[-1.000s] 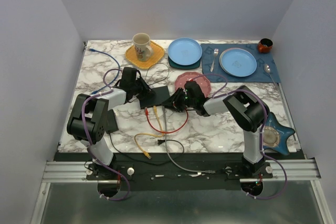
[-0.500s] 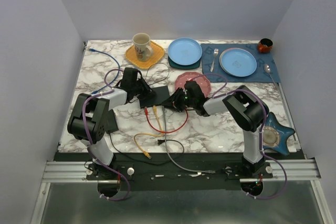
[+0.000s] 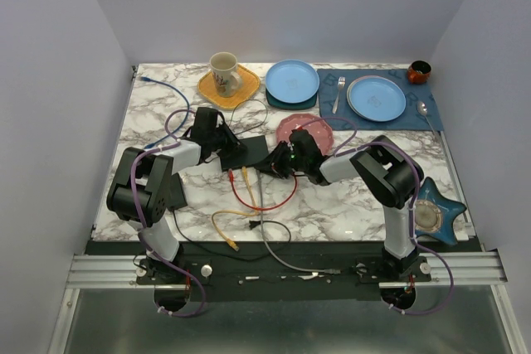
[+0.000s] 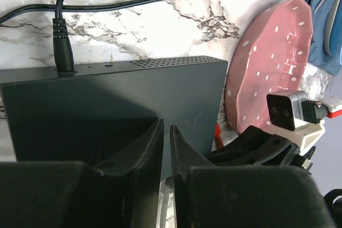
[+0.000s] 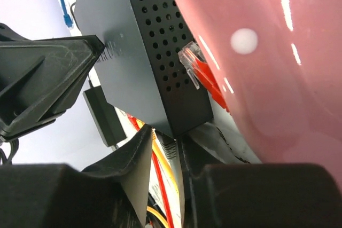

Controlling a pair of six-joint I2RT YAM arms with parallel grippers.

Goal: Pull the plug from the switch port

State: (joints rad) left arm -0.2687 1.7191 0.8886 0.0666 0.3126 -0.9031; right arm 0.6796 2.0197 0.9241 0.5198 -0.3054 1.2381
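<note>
- Flat matte-black switch (image 3: 249, 152) is lying mid-table, with a pink dotted plate (image 3: 322, 128) crowding its 3 o'clock side.
- left gripper (image 4: 166, 148), nearly closed and empty, is sitting over the switch top.
- right gripper (image 5: 166, 156), gap narrow, is crowding the switch corner; grasp: cannot tell.
- Red cable (image 3: 278, 199) is looping at 6 o'clock.

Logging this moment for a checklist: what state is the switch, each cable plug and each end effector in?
left end effector: almost shut, empty, tips on switch top.
right end effector: almost shut at switch corner, contents unclear.
switch: lying flat.
black power lead: plugged into switch.
red cable plug: unplugged, loose beside switch.
</note>
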